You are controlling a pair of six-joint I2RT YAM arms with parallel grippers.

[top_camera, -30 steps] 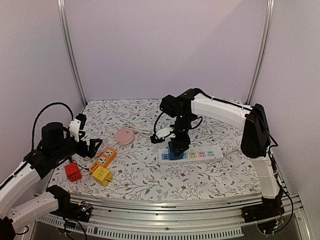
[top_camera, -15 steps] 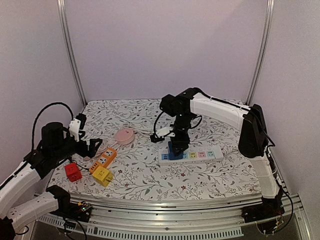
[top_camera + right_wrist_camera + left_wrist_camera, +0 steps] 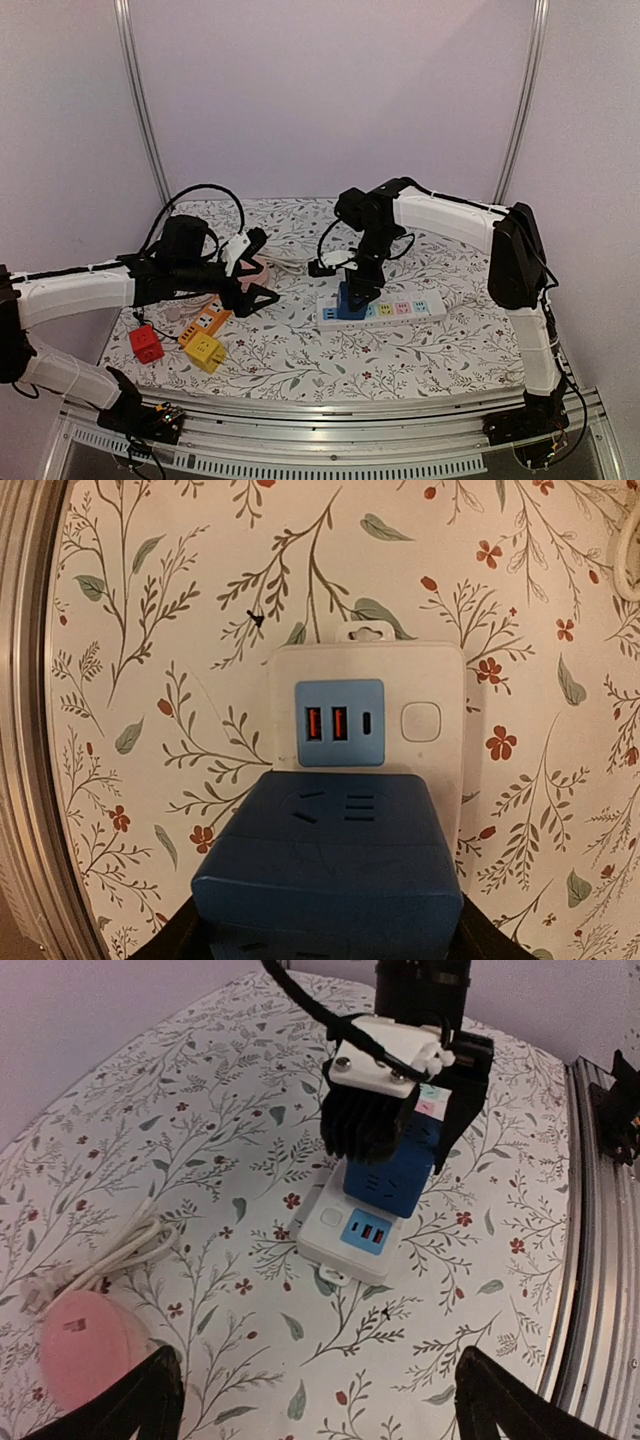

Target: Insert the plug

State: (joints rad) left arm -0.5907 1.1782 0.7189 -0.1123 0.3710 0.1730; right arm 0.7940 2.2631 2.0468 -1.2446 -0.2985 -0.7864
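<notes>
The blue cube-shaped plug [image 3: 330, 870] looks matt plastic, the white power strip [image 3: 440, 670] smooth plastic, the flowered table cover [image 3: 150, 630] cloth.

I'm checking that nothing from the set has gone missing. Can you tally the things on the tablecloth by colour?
Blue adapter block: 1
Red adapter block: 1
Yellow adapter block: 1
Orange adapter block: 1
White power strip: 1
Pink round reel with white cord: 1
Total: 6
</notes>
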